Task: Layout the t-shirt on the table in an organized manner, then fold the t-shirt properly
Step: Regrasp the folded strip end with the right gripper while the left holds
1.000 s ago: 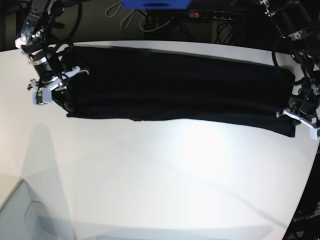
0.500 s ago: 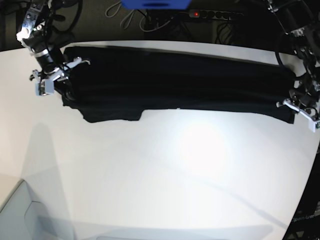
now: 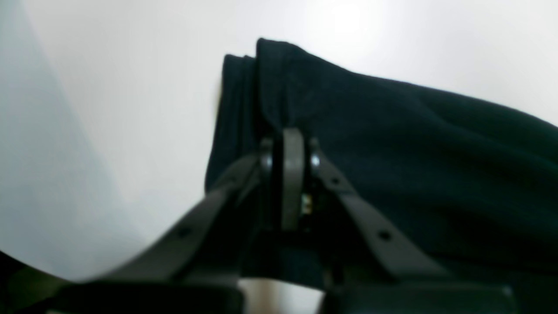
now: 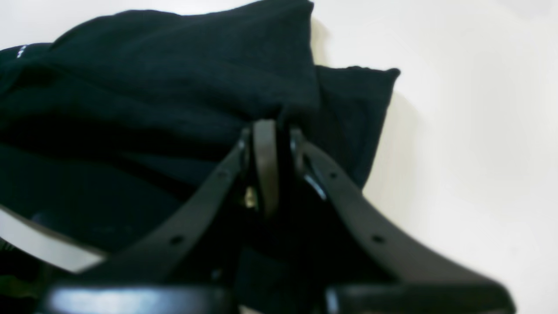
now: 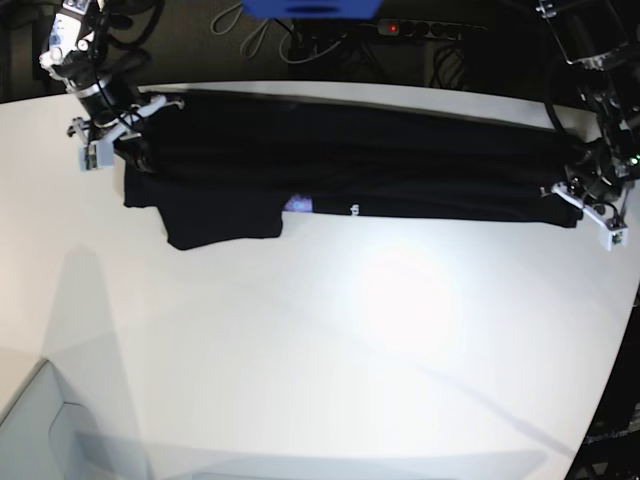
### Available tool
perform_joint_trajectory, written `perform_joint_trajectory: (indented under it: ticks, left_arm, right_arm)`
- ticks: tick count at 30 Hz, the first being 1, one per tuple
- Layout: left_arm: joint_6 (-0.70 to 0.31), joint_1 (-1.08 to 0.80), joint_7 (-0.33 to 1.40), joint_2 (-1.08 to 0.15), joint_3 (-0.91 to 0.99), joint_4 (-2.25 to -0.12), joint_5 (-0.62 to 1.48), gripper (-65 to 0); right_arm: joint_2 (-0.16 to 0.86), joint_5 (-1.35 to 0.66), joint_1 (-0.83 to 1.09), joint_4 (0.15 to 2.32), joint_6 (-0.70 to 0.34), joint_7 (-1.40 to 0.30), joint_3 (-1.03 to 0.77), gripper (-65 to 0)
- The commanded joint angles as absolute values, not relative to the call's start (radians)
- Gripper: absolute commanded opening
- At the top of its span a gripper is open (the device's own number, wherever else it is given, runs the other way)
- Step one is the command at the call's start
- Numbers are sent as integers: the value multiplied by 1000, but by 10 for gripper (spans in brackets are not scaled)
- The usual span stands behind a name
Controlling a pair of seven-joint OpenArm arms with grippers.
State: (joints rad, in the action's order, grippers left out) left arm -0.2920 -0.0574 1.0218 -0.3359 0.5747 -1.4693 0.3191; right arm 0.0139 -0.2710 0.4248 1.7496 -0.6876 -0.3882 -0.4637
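The black t-shirt lies stretched in a long band across the far side of the white table. One sleeve hangs toward me at the left, beside a small purple patch. At the band's left end my right gripper is shut on the t-shirt, and the right wrist view shows the cloth bunched at its tips. My left gripper is shut on the t-shirt at the right end. In the left wrist view its tips pinch a folded corner.
Behind the table's far edge lie a black power strip, loose cables and a blue object. The table's curved edge runs down the right side. A pale grey surface sits at the bottom left.
Both grippers have pulled their ends of the t-shirt toward the far edge. The band has narrowed and drawn away from me, and a sleeve and a purple patch now show.
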Motion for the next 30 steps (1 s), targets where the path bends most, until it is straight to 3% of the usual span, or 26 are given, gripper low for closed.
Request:
perform_joint_trajectory:
  ticks: [1,8,16,24,30]
  left_arm:
    - [-291,-45,1012,-358,581,-1484,323,-650]
    - [-291,-64,1012,-360,538,-1484,323,-642]
    - [-291,-74,1012,-360,536,-1491,323,-457]
    - [-291,-81,1012,-360,536,-1486,323,-421]
    - [-291,-81,1012,-360,538,-1495,325,-420]
  right_arm:
    - [19,-291,421,1750,-698,-363,-467,-650]
    - [22,-289,415,1712,-698,-364,-467,-650]
    - [22,-289,414,1713,-698,-364,-476,-643]
    - [-19,-294,397,1721,-698,-364,-545,-396]
    - [-19,-294,397,1739,-698,-364,-565,-283]
